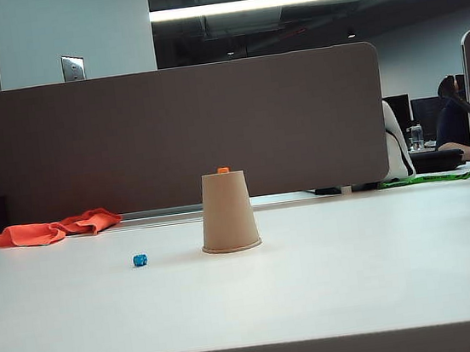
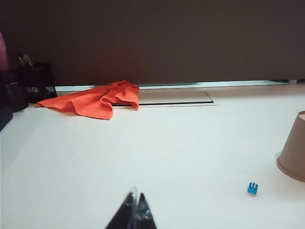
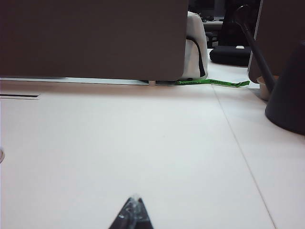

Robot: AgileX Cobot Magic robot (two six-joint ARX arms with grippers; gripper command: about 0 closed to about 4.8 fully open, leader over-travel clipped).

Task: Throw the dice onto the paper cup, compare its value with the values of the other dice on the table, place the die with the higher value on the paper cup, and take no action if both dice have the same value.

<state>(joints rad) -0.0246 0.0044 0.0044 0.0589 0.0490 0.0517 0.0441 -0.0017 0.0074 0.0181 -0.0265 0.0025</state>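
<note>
The left gripper [image 2: 135,210] is held level well above the white table [image 1: 358,272], its two dark fingertips pressed together with nothing between them and touching no object. The right gripper [image 3: 133,212] is likewise clenched and empty above bare tabletop. In the exterior view, the plain tan-brown paper cup [image 1: 227,212] stands upside down, rim on the table, with the tiny bright orange cube die [image 1: 223,170] resting on its upturned base. The tiny bright blue cube die with pale pips [image 1: 140,260] lies on the table near the cup. A crumpled orange cloth [image 1: 53,228] lies by the grey partition [image 1: 170,132].
</note>
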